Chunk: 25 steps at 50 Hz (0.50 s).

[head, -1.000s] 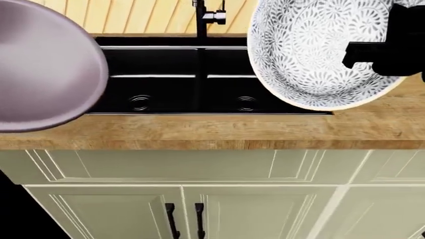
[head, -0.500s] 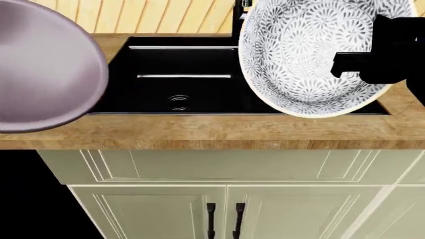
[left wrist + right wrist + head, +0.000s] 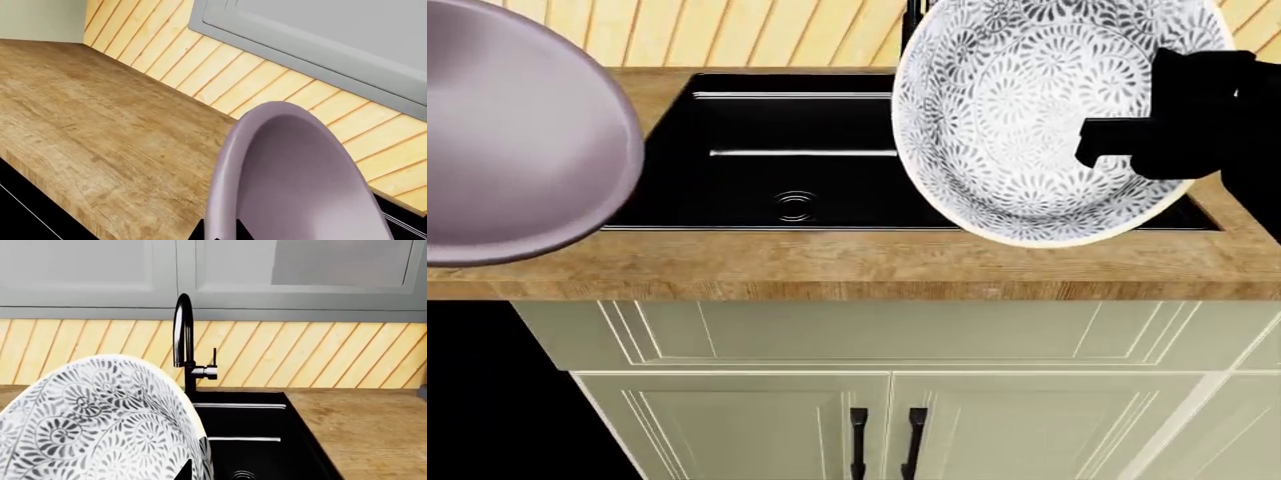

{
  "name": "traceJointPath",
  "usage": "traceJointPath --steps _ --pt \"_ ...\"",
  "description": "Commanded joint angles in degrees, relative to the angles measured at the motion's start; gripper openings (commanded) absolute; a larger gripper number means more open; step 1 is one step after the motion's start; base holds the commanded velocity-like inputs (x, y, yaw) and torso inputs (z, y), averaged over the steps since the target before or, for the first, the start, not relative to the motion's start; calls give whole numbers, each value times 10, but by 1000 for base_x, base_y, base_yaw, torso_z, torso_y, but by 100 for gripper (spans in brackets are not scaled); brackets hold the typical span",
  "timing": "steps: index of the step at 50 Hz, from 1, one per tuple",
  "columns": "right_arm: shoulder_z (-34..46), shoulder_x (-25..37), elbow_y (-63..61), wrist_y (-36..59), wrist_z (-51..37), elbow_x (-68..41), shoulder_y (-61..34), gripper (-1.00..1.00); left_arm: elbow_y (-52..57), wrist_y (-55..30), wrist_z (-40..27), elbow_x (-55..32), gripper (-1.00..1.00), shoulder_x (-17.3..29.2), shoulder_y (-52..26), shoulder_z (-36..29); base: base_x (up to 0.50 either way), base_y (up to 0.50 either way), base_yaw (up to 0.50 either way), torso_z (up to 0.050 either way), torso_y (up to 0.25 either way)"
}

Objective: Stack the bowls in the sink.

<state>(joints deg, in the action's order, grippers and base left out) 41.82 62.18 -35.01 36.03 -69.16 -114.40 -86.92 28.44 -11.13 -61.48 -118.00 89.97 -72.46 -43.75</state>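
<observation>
- The white patterned bowl [image 3: 1034,120] is held up on edge in front of the head camera, its inside facing the camera, hanging over the right part of the sink [image 3: 761,150] and hiding the basin behind it.
- The purple bowl [image 3: 507,130] is likewise held up at the left of that view, out over the bench [image 3: 827,265] beside the sink rather than over a basin.
- Neither bowl is in the sink yet, so the stacking has not begun.
- Against the pictures from a second ago, the sink has slid rightward in the head view and the patterned bowl now sits a little further left. I judge the robot is lining the bowls up with one basin.
- The right hand [image 3: 1174,130] shows as a dark shape at the patterned bowl's right rim, closed on that rim and carrying it.
- The left hand itself is out of sight. Its wrist camera shows only the purple bowl's rim [image 3: 293,170] rising close in front, with a dark sliver at its base, so its grip cannot be judged directly.
- The right wrist camera looks past the patterned bowl to the faucet [image 3: 183,345] and a drain [image 3: 243,475].
</observation>
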Motion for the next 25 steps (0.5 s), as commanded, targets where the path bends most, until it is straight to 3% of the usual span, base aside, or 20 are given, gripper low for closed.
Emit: traceJointPath --steps 1,25 --pt "-9 -1 20 -14 14 -17 14 -100 -2 2 0 4 -100 0 -73 14 0 0 0 0 0" --pt "-10 -9 44 -40 19 -46 32 -100 -8 2 6 8 -100 0 -66 18 0 0 0 0 2"
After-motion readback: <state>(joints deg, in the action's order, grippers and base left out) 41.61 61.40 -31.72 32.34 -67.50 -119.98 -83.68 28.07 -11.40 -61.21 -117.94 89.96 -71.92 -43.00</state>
